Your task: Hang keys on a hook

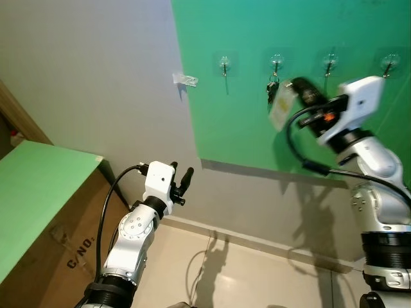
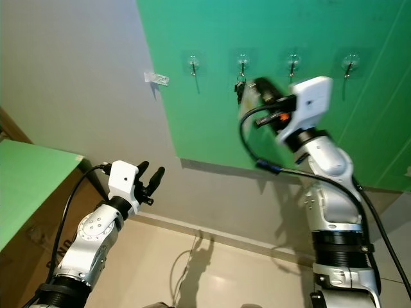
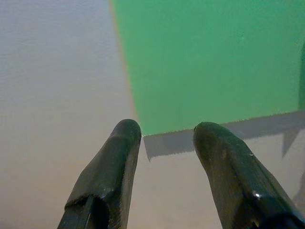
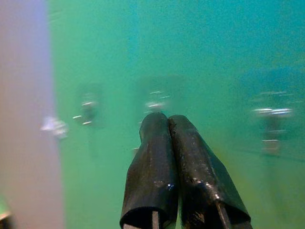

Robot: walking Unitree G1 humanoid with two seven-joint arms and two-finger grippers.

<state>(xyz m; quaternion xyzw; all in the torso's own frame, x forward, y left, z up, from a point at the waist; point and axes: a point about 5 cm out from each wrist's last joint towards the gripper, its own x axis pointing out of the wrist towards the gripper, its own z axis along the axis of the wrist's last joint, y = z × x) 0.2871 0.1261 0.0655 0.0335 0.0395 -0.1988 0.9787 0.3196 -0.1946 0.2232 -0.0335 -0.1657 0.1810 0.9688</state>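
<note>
Green wall panel [image 1: 257, 128] carries four hooks in a row. Keys [image 1: 273, 90] seen dangling at 2nd hook [image 1: 277, 62]. Right gripper [image 1: 297, 86] raised at 3 o'clock of keys, fingers pressed together, holding a pale tag. Left gripper [image 1: 181, 182] parted, idle, low.

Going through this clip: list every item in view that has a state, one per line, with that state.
Right gripper: raised at the green board, fingers shut, holding a pale tag.
Left gripper: low, away from the board, fingers open, holding nothing.
Keys: at the second hook from the left.
Second hook: keys right below it.
Other three hooks: bare.
</note>
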